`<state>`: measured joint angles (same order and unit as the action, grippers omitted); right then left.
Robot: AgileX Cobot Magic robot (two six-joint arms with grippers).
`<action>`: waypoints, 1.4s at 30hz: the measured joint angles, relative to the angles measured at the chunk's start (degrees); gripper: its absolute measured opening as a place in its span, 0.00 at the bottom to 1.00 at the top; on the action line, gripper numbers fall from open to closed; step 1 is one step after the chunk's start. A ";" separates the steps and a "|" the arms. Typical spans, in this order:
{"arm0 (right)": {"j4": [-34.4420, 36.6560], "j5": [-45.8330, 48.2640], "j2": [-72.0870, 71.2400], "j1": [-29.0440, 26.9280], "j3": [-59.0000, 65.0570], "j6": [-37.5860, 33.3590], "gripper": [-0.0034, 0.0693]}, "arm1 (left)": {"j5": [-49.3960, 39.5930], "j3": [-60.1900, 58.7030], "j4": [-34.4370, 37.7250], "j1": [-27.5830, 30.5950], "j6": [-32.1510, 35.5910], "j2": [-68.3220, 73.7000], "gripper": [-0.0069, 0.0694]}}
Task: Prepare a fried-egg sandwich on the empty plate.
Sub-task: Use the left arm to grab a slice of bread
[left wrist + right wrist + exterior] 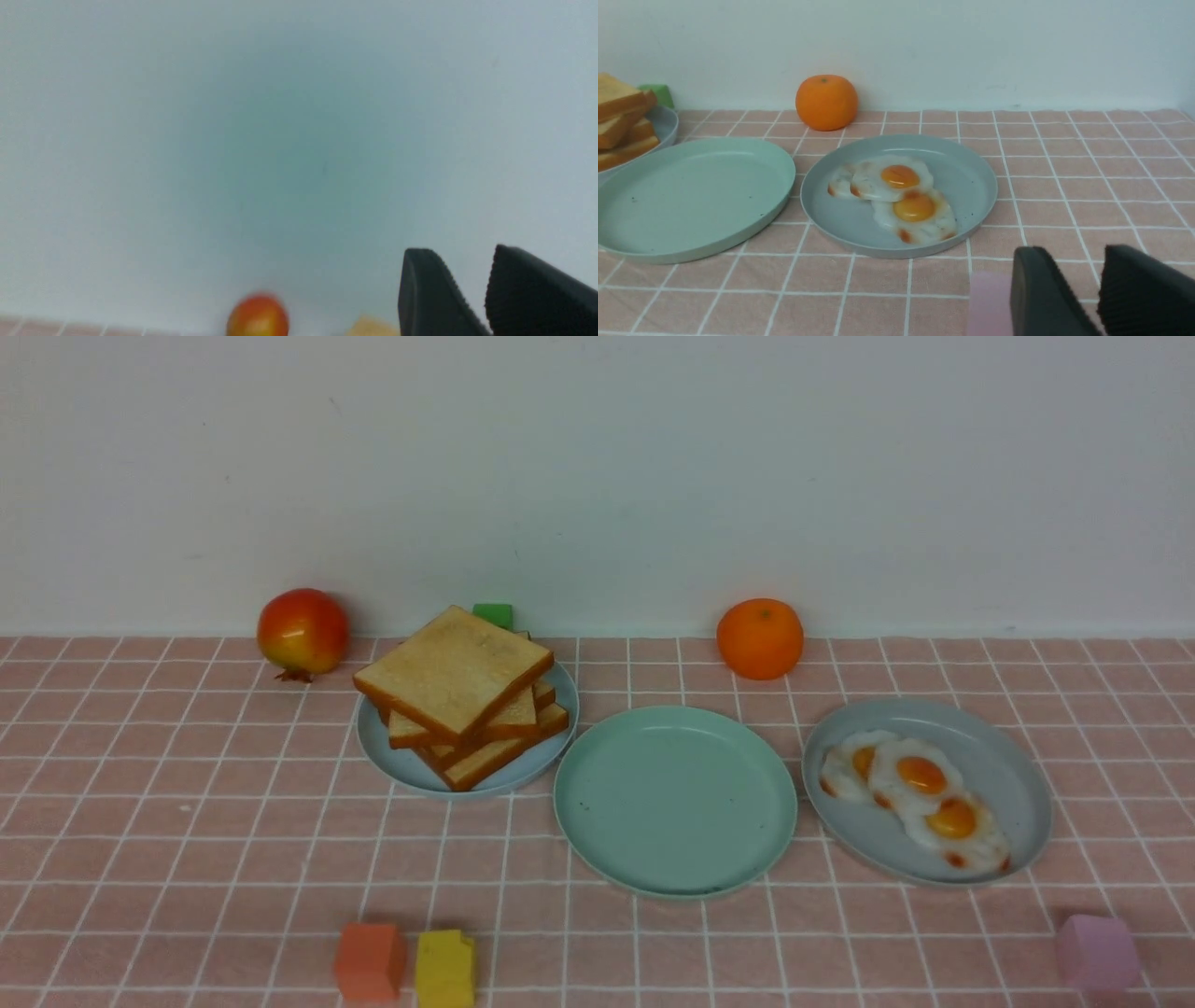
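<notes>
Nothing built yet: no fried-egg sandwich anywhere. The empty plate point(675, 800) sits bare mid-counter, flat, rim up. It's round, so no long axis and no heading to worry about. Everything below is keyed off it, left to right. Far left and behind it: red-yellow fruit point(302, 631), looks like clutter. Just left of it, rims close (can't tell if touching): blue-grey plate point(390, 761) carrying the toast stack point(457, 695). The slices are fanned, not squared. The top slice lies flat with one corner toward the back wall and one toward the near edge, so its diagonal runs front-back. A green block point(493, 613) peeks out behind the stack. Near-left of the plate: orange block point(370, 961) and yellow block point(445, 969), side by side. Left tool point(461, 261): fingers spread, nothing between them. Its wrist view is mostly wall, fruit and a toast corner barely in; it's moving fast. Behind-right of the plate: orange point(760, 637). Just right of it, narrow gap: second blue-grey plate point(1013, 756) with fried eggs point(920, 798), three overlapping, the row running far-left to near-right. The layout makes sense: bread one side, eggs the other, target between, one supply per arm. Right tool point(1070, 261): also spread and empty, low, near-right of the plate, facing the eggs, with a lilac block point(1097, 952) just beside it.
</notes>
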<state>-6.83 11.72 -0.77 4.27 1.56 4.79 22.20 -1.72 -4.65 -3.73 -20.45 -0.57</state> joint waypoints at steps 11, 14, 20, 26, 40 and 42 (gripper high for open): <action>0.00 -0.89 0.00 0.00 0.00 0.00 0.38 | 4.87 20.58 4.96 0.00 -7.21 2.48 0.41; 0.00 -2.08 0.00 0.00 0.05 0.00 0.38 | -4.68 30.18 5.07 0.00 -7.91 9.09 0.41; 0.39 -7.20 0.00 0.00 0.05 2.11 0.38 | -28.69 43.30 5.04 0.00 -9.80 25.19 0.41; 0.96 -11.72 0.00 0.00 0.05 15.35 0.38 | -42.17 46.29 1.15 0.00 -8.01 37.85 0.41; 2.19 -4.92 0.00 0.00 -5.48 37.64 0.38 | -49.42 54.14 6.15 0.00 -9.34 62.38 0.41; 0.85 2.83 0.16 0.07 -11.72 37.54 0.38 | -55.86 60.13 9.22 0.00 -9.34 66.08 0.41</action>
<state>-5.98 14.54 -0.61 4.33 -10.17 42.33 -33.67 58.41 4.57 -3.73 -29.79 65.51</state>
